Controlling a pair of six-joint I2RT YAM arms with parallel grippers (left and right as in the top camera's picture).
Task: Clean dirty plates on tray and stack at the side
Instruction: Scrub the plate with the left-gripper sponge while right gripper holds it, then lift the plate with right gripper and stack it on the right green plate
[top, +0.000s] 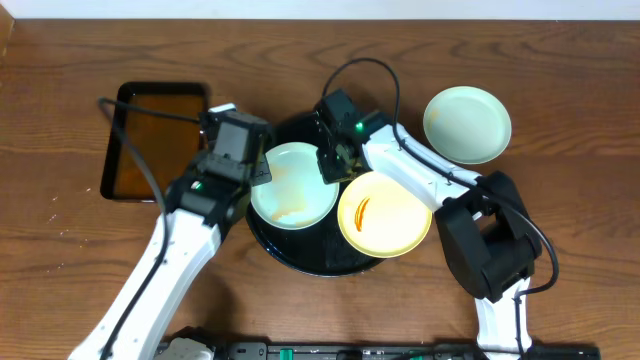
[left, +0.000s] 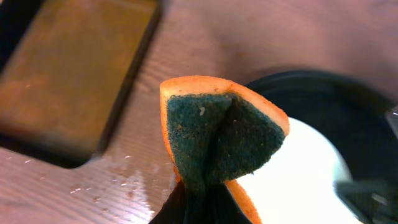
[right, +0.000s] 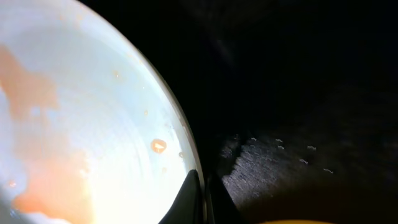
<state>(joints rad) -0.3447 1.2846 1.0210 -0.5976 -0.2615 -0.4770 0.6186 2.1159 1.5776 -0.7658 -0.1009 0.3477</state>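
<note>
Currently my left gripper (left: 194, 206) clamps a folded sponge (left: 217, 137); my right gripper (right: 202, 194) pinches the smeared mint plate (right: 81, 124) by its rim — on the black tray (right: 298, 93).

The first plate (top: 293, 185) lies on the round tray (top: 310, 252), between the left tool (top: 258, 172) and the right tool (top: 333, 165). The second plate (top: 385, 213) lies on it too, right of the right tool. The third plate (top: 467, 124) lies farther right, on the surface (top: 80, 260). The rectangular tray (top: 155, 140) lies left of the left tool.
</note>
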